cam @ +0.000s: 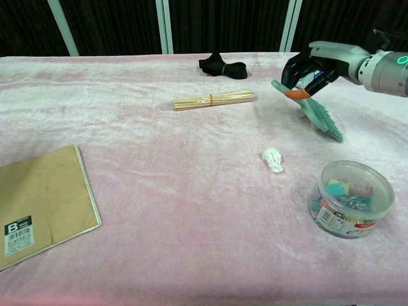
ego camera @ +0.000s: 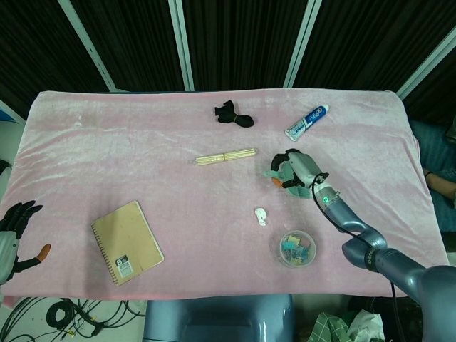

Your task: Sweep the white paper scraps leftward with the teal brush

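My right hand (ego camera: 299, 169) (cam: 310, 66) grips the teal brush (cam: 317, 112) by its handle at the right middle of the pink table (cam: 159, 191). The bristles slant down to the right and touch the cloth. One white paper scrap (ego camera: 261, 216) (cam: 273, 159) lies loose, left of and nearer than the bristles. A second scrap lies under the bristles, almost wholly hidden by them. Over the table's near left corner hangs my left hand (ego camera: 14, 231), holding nothing, fingers apart; only the head view shows it.
A bundle of wooden sticks (ego camera: 225, 157) (cam: 213, 100) lies left of the brush. A black cloth (cam: 222, 65) and a toothpaste tube (ego camera: 307, 122) lie further back. A clear tub of clips (cam: 351, 198) stands near right, a brown notebook (cam: 38, 204) near left.
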`<state>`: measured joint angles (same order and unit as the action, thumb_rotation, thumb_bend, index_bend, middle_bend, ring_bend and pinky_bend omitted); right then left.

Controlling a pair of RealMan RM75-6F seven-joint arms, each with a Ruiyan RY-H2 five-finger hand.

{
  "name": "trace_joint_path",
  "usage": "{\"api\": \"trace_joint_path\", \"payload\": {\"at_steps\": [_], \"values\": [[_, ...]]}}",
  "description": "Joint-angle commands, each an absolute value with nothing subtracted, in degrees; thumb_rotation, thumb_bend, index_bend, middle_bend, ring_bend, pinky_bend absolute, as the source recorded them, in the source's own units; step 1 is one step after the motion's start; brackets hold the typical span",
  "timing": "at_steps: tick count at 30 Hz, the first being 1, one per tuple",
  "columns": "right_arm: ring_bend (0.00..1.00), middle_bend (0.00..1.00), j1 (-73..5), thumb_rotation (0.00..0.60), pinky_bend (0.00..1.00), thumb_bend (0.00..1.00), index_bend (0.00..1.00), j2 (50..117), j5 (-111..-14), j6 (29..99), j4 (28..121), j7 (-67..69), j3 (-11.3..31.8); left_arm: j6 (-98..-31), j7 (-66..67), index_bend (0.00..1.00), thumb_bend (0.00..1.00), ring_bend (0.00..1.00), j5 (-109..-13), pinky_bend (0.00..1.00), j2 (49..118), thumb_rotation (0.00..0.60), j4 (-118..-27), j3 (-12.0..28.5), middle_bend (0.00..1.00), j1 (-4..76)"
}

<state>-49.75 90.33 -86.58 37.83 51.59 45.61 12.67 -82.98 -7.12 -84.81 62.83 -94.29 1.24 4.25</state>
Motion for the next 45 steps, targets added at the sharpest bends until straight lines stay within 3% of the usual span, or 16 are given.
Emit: {"api": "trace_joint_path", "payload": {"at_steps": [1, 6, 12, 23, 28, 34, 39, 45], "values": [[0.31, 0.54, -50.6, 0.6, 0.14, 0.47, 0.7, 90.8, -87.0, 38.2, 51.3, 47.9, 12.0, -83.0, -7.3, 0.15, 0.3, 0.0, -84.8, 0.2, 62.8, 0.6, -94.3, 1.2, 0.09, 4.3], [0.31, 0.54, -50.8, 0.6, 0.14, 0.47, 0.71, 88.7, -88.7, 40.7, 56.0, 53.5, 10.7, -82.6, -7.3, 0.15, 0.3, 0.0, -84.9, 0.23, 62.7, 0.6, -94.2, 1.2, 0.09, 4.4], [0.31, 0.54, -53.2, 0.6, 0.14, 0.46, 0.71, 82.2, -94.4, 42.1, 69.5, 69.4, 7.0, -82.8, -7.8, 0.16, 0.3, 0.0, -85.2, 0.24, 62.5, 0.6, -94.3, 1.1, 0.09, 4.4], [0.31, 0.54, -53.8, 0.6, 0.14, 0.47, 0.71, 80.2, -99.0, 50.8, 73.9, 71.9, 6.0, -82.6, -8.3, 0.16, 0.3, 0.0, -85.1, 0.24, 62.4, 0.6, -94.3, 1.0, 0.09, 4.3], [0.31, 0.55, -53.2, 0.6, 0.14, 0.47, 0.71, 77.7, -97.5, 51.6, 76.3, 66.7, 6.3, -82.6, -8.4, 0.16, 0.3, 0.0, -85.2, 0.24, 62.4, 0.6, -94.3, 1.0, 0.09, 4.4], [0.31, 0.55, -51.0, 0.6, 0.14, 0.47, 0.71, 75.7, -87.2, 46.0, 79.5, 49.5, 6.6, -82.6, -8.2, 0.16, 0.3, 0.0, -85.4, 0.24, 62.4, 0.6, -94.2, 0.9, 0.09, 4.4], [0.32, 0.57, -49.3, 0.6, 0.14, 0.47, 0.73, 78.5, -73.7, 44.8, 82.0, 29.3, 8.5, -82.7, -8.1, 0.16, 0.3, 0.0, -85.4, 0.24, 62.4, 0.6, -94.3, 0.9, 0.09, 4.4], [0.33, 0.59, -48.8, 0.6, 0.14, 0.47, 0.75, 83.9, -60.3, 47.6, 82.4, 14.4, 10.7, -82.7, -8.2, 0.17, 0.3, 0.0, -85.3, 0.24, 62.4, 0.6, -94.3, 0.9, 0.09, 4.4]]}}
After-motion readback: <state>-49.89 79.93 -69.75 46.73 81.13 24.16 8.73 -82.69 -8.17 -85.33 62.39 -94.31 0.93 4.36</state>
